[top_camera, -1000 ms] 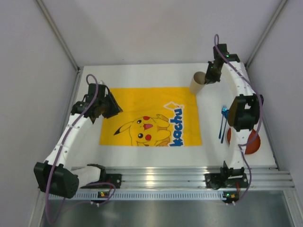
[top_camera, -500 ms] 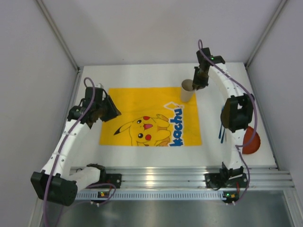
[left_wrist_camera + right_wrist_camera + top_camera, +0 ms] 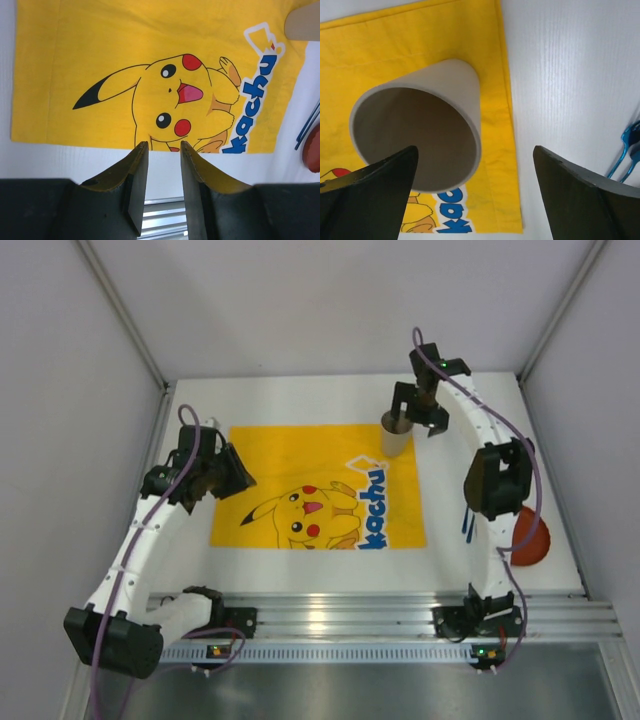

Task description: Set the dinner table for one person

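**Cup on mat's far corner**

Dinner table spreads white under all. Left gripper hovers above Pikachu mat, jaws narrowly parted, empty. Farther, right gripper spread wide over upright beige cup.

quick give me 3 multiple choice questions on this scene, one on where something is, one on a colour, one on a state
1. Where does the beige cup stand?
A) at the far right corner of the yellow mat
B) at the mat's near left corner
C) in the mat's middle, on the Pikachu

2. What colour is the cutlery lying right of the mat?
A) green
B) blue
C) silver

3. How is the right tool?
A) shut on the cup's rim
B) shut on the cutlery
C) wide open over the cup

Answers:
1 A, the cup sits just inside that corner.
2 B, the right wrist view shows it bright blue.
3 C, its fingers are far apart.
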You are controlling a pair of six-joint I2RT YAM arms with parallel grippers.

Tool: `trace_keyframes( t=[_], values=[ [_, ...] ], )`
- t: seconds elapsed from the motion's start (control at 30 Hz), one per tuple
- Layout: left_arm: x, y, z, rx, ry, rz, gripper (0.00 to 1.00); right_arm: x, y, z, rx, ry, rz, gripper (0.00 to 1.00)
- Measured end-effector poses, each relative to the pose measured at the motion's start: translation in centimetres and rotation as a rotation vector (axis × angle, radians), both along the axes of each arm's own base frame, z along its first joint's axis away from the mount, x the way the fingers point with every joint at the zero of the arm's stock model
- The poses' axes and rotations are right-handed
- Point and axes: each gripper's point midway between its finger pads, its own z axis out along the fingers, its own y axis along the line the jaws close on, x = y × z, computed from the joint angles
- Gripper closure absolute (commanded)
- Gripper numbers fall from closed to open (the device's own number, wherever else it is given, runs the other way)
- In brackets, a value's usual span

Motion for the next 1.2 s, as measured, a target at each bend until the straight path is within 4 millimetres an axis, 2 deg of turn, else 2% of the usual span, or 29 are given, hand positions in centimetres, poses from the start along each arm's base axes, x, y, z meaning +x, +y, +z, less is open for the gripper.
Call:
trace_keyframes(
  t=[0.1, 0.17, 0.27, 0.33, 0.37, 0.4, 0.43, 0.5, 0.63, 0.73, 0.77, 0.83, 0.93, 1.1, 1.2],
  values=[
    [-0.1, -0.2, 0.0, -0.009, 0.001, -0.01, 0.62, -0.6, -2.4, 1.6, -0.005, -0.021, -0.038, 0.0],
    [-0.1, -0.5, 0.1, -0.02, 0.001, -0.019, 0.62, -1.9, -5.6, 3.3, 0.001, -0.048, -0.1, 0.0],
    [-0.2, -0.8, -0.4, -0.035, 0.01, -0.033, 0.62, -5.4, -11.6, 5.6, 0.004, -0.087, -0.233, 0.0],
    [-0.5, -1.1, -0.9, -0.045, 0.024, -0.045, 0.62, -8.4, -15.6, 6.4, -0.011, -0.105, -0.337, 0.0],
    [-0.6, -1.2, -1.2, -0.051, 0.031, -0.052, 0.62, -10.0, -17.0, 6.3, -0.02, -0.105, -0.38, 0.0],
    [-0.8, -1.3, -1.6, -0.055, 0.04, -0.061, 0.62, -11.8, -17.6, 5.1, -0.03, -0.068, -0.403, 0.0],
    [-0.9, -1.4, -1.8, -0.057, 0.045, -0.064, 0.62, -13.3, -18.1, 5.0, -0.033, -0.063, -0.423, 0.01],
    [-1.2, -1.5, -2.3, -0.061, 0.056, -0.076, 0.62, -15.9, -17.9, 2.4, -0.033, 0.001, -0.429, 0.05],
    [-2.1, -1.7, -3.3, -0.071, 0.077, -0.096, 0.62, -21.5, -17.3, -4.8, 0.007, 0.215, -0.448, 0.23],
    [-2.6, -2.0, -3.8, -0.08, 0.088, -0.108, 0.62, -24.5, -17.4, -8.0, 0.027, 0.331, -0.481, 0.33],
    [-2.7, -2.0, -3.9, -0.081, 0.091, -0.11, 0.62, -24.9, -17.5, -8.7, 0.03, 0.351, -0.487, 0.41],
    [-2.8, -2.0, -3.9, -0.082, 0.091, -0.112, 0.62, -24.9, -17.6, -9.5, 0.032, 0.364, -0.484, 0.5],
    [-2.9, -2.1, -3.8, -0.08, 0.085, -0.12, 0.62, -24.2, -17.8, -10.4, 0.035, 0.356, -0.48, 0.6],
    [-2.9, -2.1, -3.7, -0.076, 0.079, -0.128, 0.62, -23.6, -18.0, -11.8, 0.03, 0.37, -0.478, 0.7],
    [-2.9, -2.0, -3.7, -0.073, 0.077, -0.127, 0.62, -23.3, -18.2, -11.8, 0.026, 0.379, -0.475, 0.83]
  ],
)
